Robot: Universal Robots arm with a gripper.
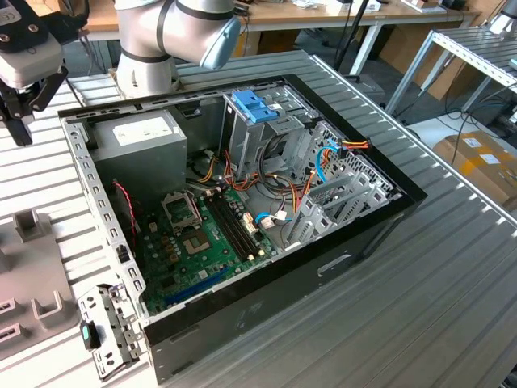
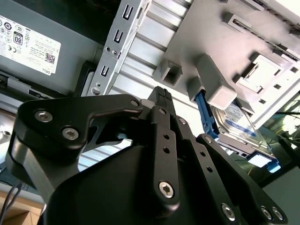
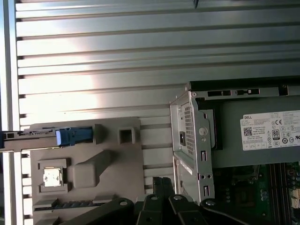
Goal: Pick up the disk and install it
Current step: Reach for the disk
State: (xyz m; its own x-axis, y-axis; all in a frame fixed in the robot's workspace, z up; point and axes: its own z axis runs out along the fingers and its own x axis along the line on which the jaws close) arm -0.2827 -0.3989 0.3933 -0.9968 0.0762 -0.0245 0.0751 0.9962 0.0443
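Hand [image 1: 22, 133] hangs above the ribbed metal table [image 1: 420, 307], outside the open computer case [image 1: 266, 299], off its corner on the exterior view's left.

Hand state: clenched, grasping nothing. In the first wrist view the two fingertips [image 3: 158, 183] sit side by side. In the second wrist view they read as one dark tip [image 2: 161, 93]. Nothing is between them.

Disk [image 2: 236, 123]: not in my hand. It stands on edge in a slot of the grey fixture [image 3: 93, 161], which lies flat on the table beside the case.
- From the hand, the disk is below and beyond the fingertips, off to one side, and well apart from them.
- The second wrist view shows its face label, white above and blue below, with a blue rail [image 2: 204, 110] on the edge nearer the hand.
- The first wrist view shows it edge-on [image 3: 33, 135] as a thin dark bar, with the blue rail [image 3: 75, 136] at its end against a raised grey block.

Fixture and case: the fingertips point down at the strip of table between the fixture and the perforated metal corner of the case. The fixture is on one side of the hand and the case on the other.

Inside the case, exterior view:
- Grey power supply [image 1: 137, 149] with a white sticker, in the corner nearest the hand.
- Drive cage [image 1: 266, 133] with a blue plastic top, farther from the hand, past the power supply.
- Green motherboard [image 1: 194, 250] on the case floor, with loose orange and blue cables lying between it and the cage.
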